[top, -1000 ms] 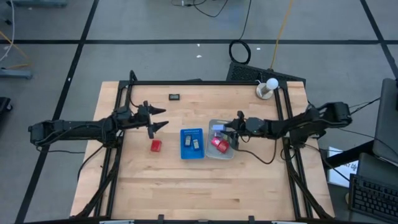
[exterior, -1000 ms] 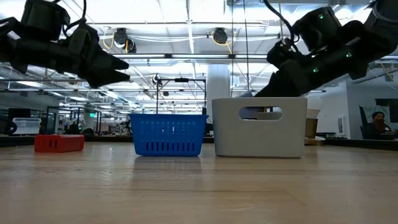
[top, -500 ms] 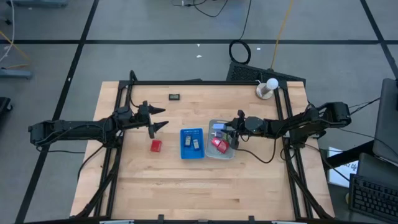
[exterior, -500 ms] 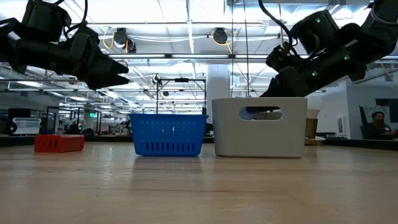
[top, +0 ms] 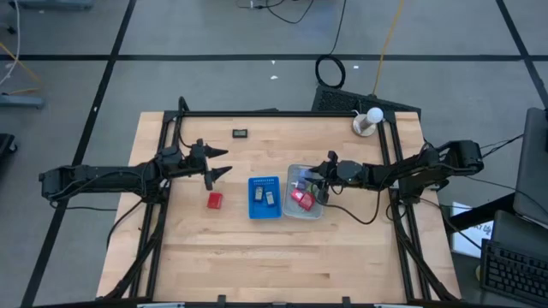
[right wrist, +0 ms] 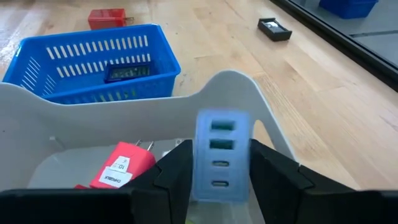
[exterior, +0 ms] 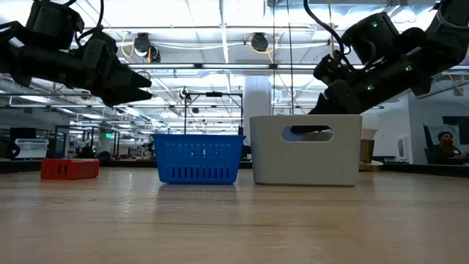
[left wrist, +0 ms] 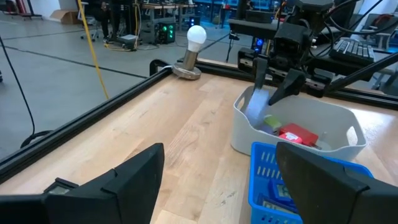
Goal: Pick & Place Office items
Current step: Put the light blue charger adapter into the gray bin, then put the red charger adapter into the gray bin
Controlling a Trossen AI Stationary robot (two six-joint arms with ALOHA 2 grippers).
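Office items, high view: red block lies alone on the wood beside the blue ribbed tray; another red block sits in the grey plastic tray. Left gripper hovers near the lone red block, fingers spread, empty.

Low view: right gripper dips behind the grey tray's rim.

Right wrist view: right gripper pinches a pale blue block over the grey tray.
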